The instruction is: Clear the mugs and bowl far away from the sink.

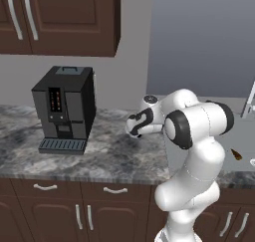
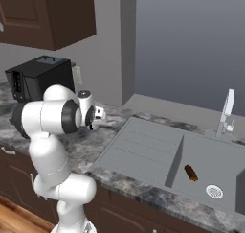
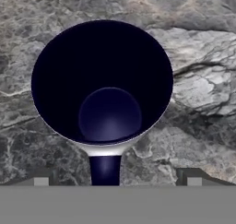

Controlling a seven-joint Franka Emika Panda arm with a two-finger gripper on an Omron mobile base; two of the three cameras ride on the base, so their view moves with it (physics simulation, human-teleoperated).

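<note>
A white mug (image 3: 102, 85) with a dark navy rim and inside stands upright on the marbled grey counter (image 3: 203, 85), seen from straight above in the hand view. Its navy handle (image 3: 105, 168) points toward the bottom of that view. My gripper (image 3: 117, 180) hangs open above it, one fingertip on each side of the handle, touching nothing. In the base views my hand (image 2: 98, 114) points down over the counter, left of the grey sink (image 2: 210, 153). The bowl is out of view.
A black coffee machine (image 1: 64, 109) stands at the back left of the counter. The ridged draining board (image 2: 139, 148) lies between my hand and the basin. A small brown object (image 2: 191, 173) lies in the basin near the drain (image 2: 214, 191). A silver faucet (image 2: 226, 113) rises behind.
</note>
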